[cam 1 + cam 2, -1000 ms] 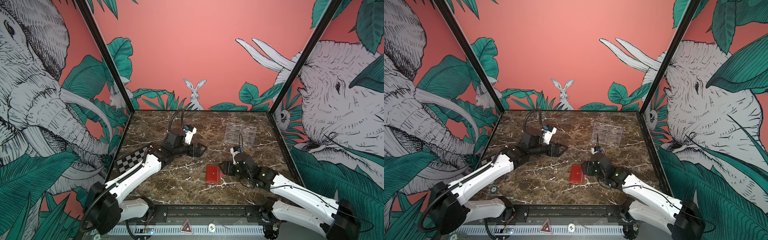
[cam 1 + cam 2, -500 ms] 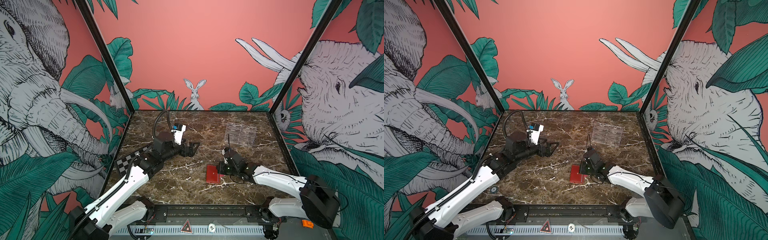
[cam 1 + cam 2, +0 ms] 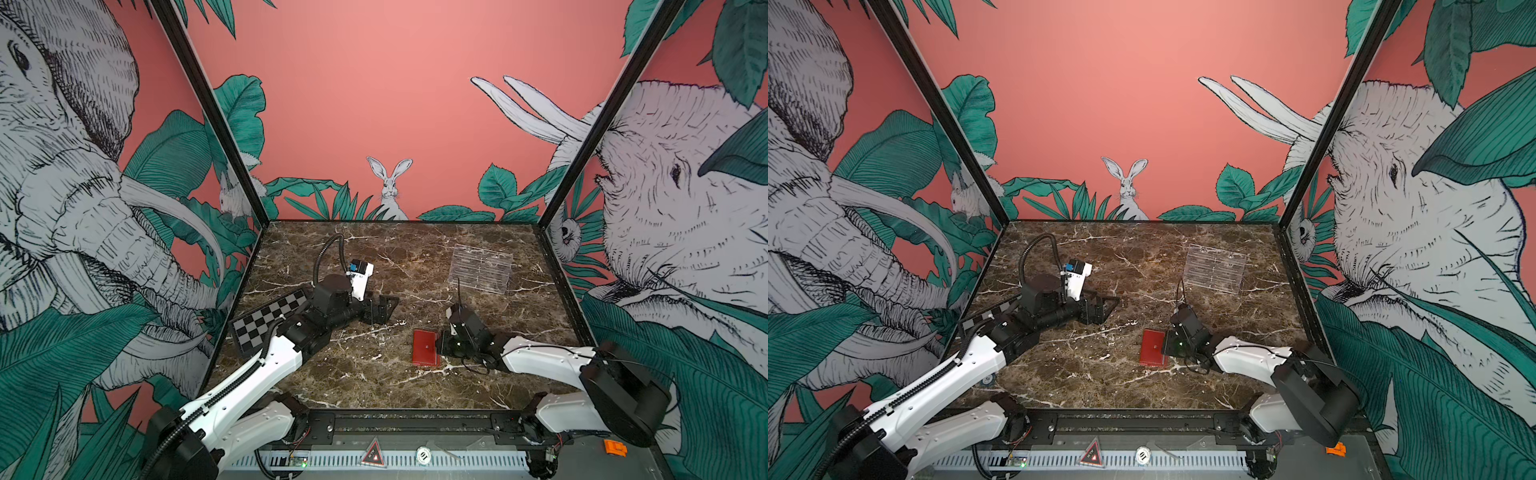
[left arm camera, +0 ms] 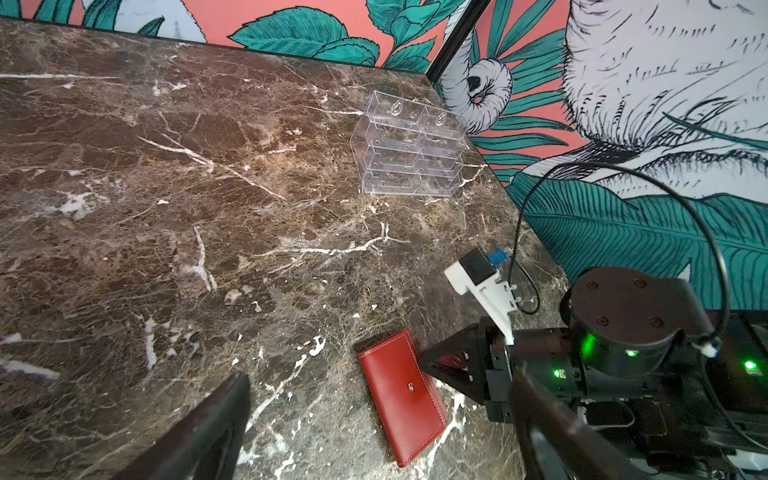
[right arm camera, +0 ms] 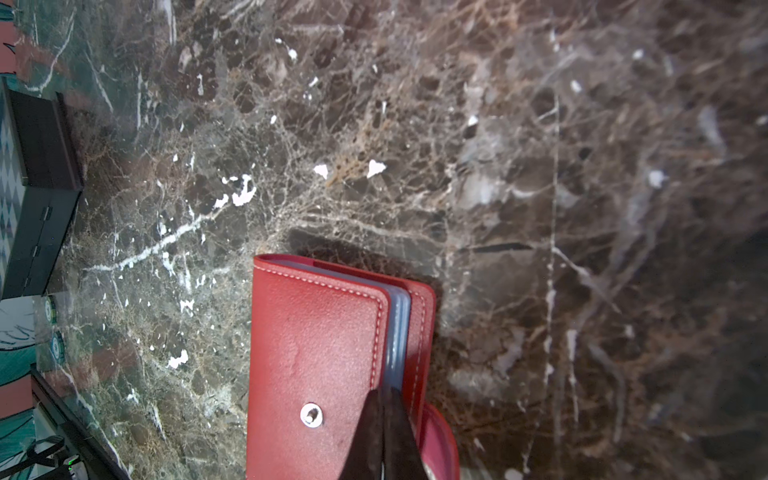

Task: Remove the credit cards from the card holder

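The card holder [image 3: 424, 347] [image 3: 1152, 347] is a small red wallet lying folded on the marble, just right of centre. Its snap tab [image 5: 436, 440] hangs loose at the side. Grey-blue sleeve edges [image 5: 397, 332] show between the covers; the credit cards are hidden inside. My right gripper [image 3: 441, 345] [image 5: 384, 399] is shut, its tips pressed at the holder's open edge, where the top cover meets the sleeves. I see nothing between the jaws. My left gripper [image 3: 380, 309] [image 3: 1104, 309] is open and empty, away from the holder [image 4: 401, 395] behind it and slightly to the left.
A clear acrylic tiered stand [image 3: 480, 270] [image 4: 409, 153] stands at the back right. A black-and-white chequered board [image 3: 268, 322] lies by the left wall, partly under the left arm. Enclosure walls close in the marble on three sides.
The right gripper has shut and its tips now rest on the holder's right edge. The left gripper has drawn back a little to the left and stays open.
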Motion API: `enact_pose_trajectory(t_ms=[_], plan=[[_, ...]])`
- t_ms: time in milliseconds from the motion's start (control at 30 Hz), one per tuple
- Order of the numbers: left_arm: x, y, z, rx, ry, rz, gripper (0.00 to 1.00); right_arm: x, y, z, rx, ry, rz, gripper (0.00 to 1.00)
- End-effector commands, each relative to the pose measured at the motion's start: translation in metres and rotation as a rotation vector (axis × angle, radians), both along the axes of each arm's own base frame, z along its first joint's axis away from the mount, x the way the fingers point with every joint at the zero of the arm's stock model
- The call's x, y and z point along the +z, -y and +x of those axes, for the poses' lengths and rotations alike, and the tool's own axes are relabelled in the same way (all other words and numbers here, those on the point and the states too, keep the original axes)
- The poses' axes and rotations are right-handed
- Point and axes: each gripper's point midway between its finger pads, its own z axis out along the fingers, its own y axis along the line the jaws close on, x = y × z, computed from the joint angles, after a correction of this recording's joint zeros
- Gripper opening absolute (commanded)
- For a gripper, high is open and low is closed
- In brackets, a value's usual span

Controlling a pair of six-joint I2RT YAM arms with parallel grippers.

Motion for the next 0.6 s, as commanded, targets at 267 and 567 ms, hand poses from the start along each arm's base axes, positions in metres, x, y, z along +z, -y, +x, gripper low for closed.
enact_pose_trajectory(t_ms=[267, 567], plan=[[-0.03, 0.006, 0.003, 0.011, -0.085, -0.015, 0.95, -0.004, 0.013, -0.006, -0.028, -0.004, -0.007, 0.04], [-0.039, 0.011, 0.002, 0.002, -0.114, -0.04, 0.94, -0.004, 0.002, -0.007, -0.003, -0.006, 0.053, 0.05]])
